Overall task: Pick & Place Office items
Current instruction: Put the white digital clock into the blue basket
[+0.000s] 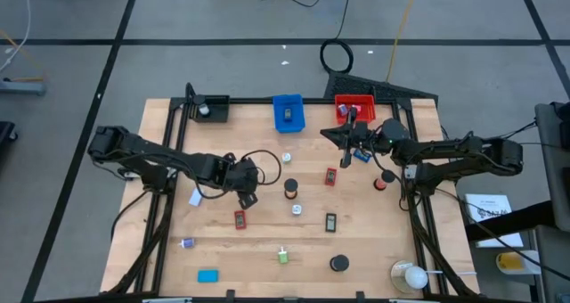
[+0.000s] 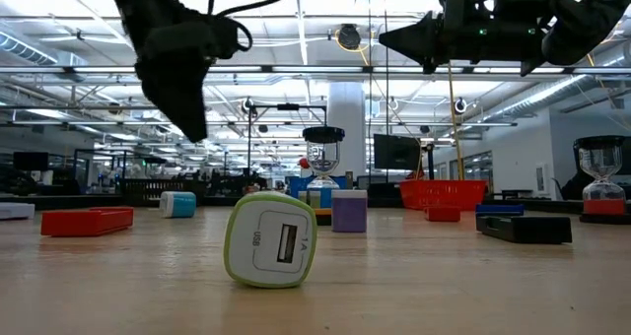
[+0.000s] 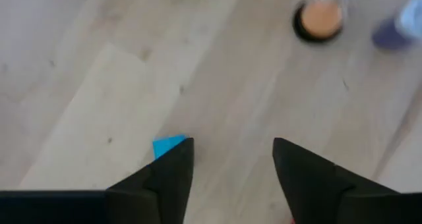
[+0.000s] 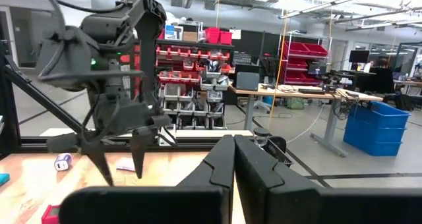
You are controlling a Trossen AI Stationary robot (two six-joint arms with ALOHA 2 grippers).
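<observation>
Pale wooden table (image 1: 267, 241) carries small scattered office items (image 1: 294, 209) across its middle. Left gripper (image 1: 248, 199) hangs above a red block (image 1: 240, 219), fingers spread, empty. Right gripper (image 1: 328, 133), pressed together, hovers beside the red bin (image 1: 354, 107).

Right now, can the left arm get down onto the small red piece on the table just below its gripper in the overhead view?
Probably yes. The left gripper hangs above the table with fingers apart and empty, and the red piece lies close beside it on bare wood, with nothing stacked on it or crowding it. The right gripper is far off by the red bin.
</observation>
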